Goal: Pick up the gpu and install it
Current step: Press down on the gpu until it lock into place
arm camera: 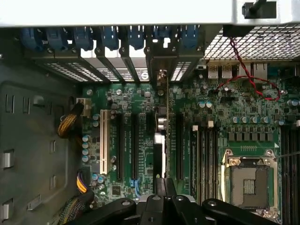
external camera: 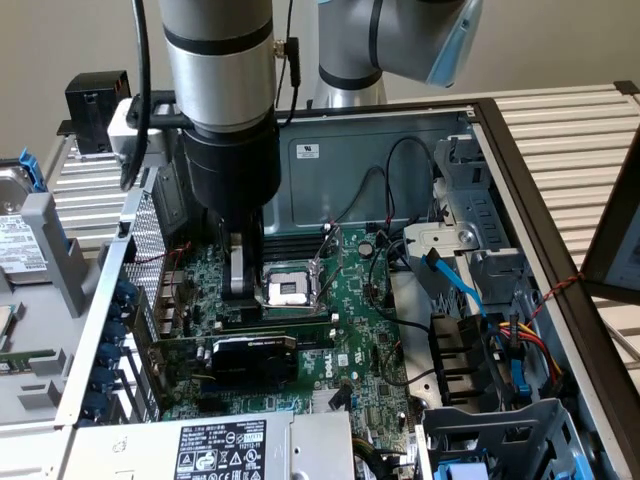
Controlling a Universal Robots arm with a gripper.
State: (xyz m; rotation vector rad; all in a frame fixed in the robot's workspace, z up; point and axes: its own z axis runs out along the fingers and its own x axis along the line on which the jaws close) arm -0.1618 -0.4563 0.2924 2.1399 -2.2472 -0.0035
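Observation:
The gpu (external camera: 255, 358), a small card with a black shroud, stands on edge in a slot of the large green motherboard (external camera: 365, 335), with its bracket end toward the case's rear grille. In the wrist view the gpu (arm camera: 162, 136) appears edge-on, running from the slot brackets to my fingertips. My gripper (external camera: 238, 288) hangs straight down just above the card's upper edge, beside the CPU socket (external camera: 288, 290). The gripper (arm camera: 164, 183) is shut with nothing between its fingers. I cannot tell whether the tips touch the card.
The open case holds a drive cage (external camera: 500, 430) and bundled cables (external camera: 520, 350) on the exterior view's right, and a power supply (external camera: 220, 445) at the front. Blue slot latches (arm camera: 108, 37) line the rear wall. A red wire (arm camera: 253, 84) loops over the board.

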